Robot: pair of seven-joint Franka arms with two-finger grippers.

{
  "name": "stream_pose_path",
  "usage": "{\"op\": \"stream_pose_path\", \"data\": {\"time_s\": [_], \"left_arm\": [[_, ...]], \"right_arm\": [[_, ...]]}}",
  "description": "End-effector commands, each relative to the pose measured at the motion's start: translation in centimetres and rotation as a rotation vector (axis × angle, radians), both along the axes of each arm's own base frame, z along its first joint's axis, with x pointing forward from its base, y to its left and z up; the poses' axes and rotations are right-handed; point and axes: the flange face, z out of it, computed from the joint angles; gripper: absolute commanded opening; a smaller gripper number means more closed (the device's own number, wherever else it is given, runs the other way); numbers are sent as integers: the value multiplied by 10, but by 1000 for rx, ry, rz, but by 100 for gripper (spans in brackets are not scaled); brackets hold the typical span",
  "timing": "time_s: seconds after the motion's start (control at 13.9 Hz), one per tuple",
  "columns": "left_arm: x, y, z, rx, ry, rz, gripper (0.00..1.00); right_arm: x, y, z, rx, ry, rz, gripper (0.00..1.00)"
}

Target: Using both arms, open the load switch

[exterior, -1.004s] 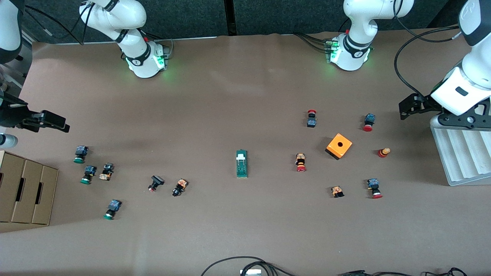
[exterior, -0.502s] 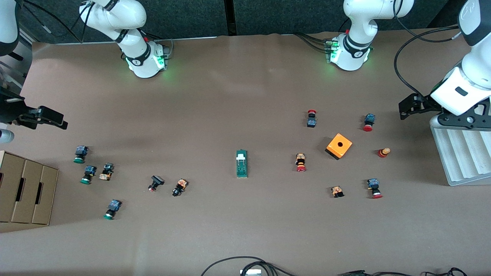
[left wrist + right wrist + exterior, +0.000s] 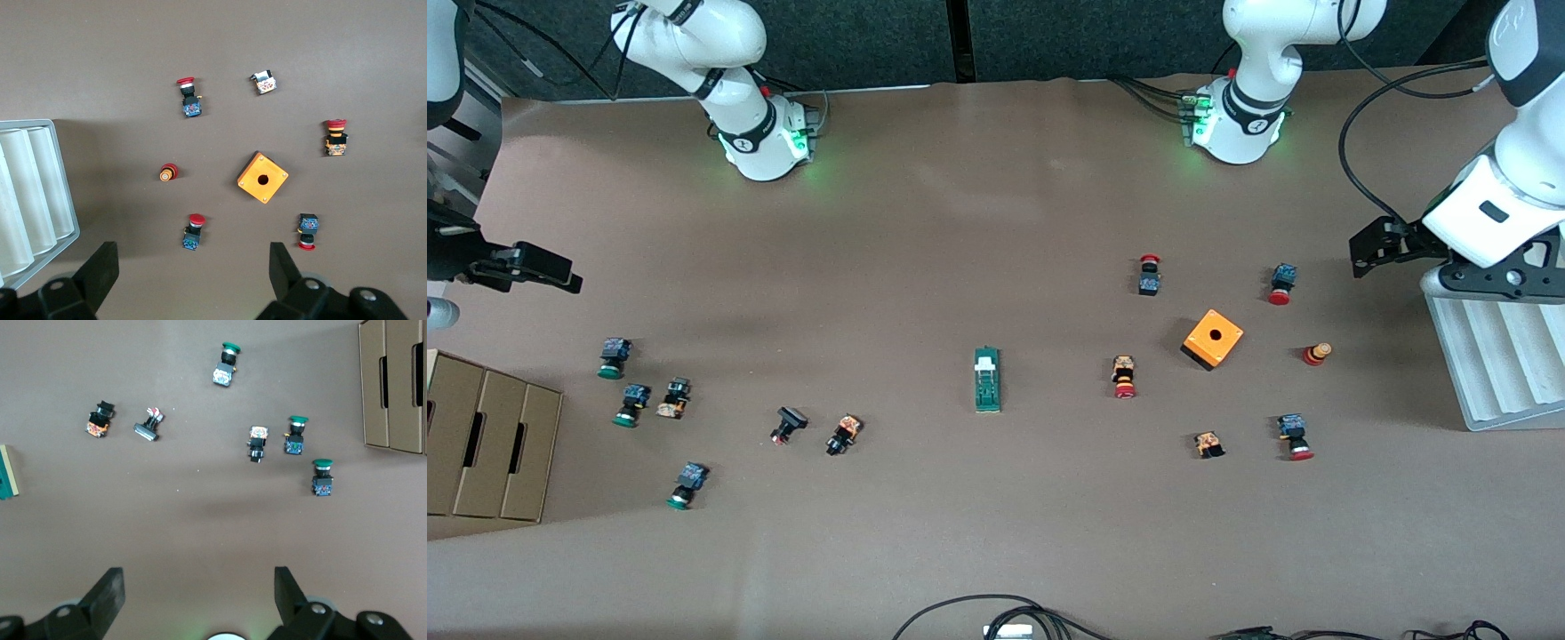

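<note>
The load switch lies flat near the middle of the table, its white tab toward the robots' bases, untouched, with nothing near it. Toward the left arm's end sit the orange cube and several red-capped push buttons; toward the right arm's end lie the green-capped push buttons and a cardboard box.

The right gripper hangs over the table edge at its own end, well apart from the switch, its fingers spread wide and holding nothing. Against the earlier frames it has drifted a little toward that edge and toward the bases, so it is moving away from the switch, not toward it. The left gripper hovers beside the white ridged tray, likewise spread wide and empty; it has barely shifted. Nothing on the table has moved.

As I judge it, the task has not begun: both arms must yet travel to the switch before either can brace or pull it
</note>
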Motion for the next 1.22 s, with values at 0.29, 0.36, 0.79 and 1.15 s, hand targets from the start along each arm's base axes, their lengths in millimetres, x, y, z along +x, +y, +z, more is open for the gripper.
{"op": "stream_pose_path", "data": {"time_s": [0.29,0.36,0.79,1.15], "left_arm": [[4,-7,7,14,-15,-6,100],[4,-7,7,14,-15,-6,100],[3,-4,6,15,-9,-1,100],[3,-3,6,15,-9,1,100]], "right_arm": [[-14,2,1,-9,-7,9,100],[-20,2,1,-10,-26,8,100],[-16,0,2,-10,-18,6,100],[-13,4,-3,-7,-8,13,100]]}}
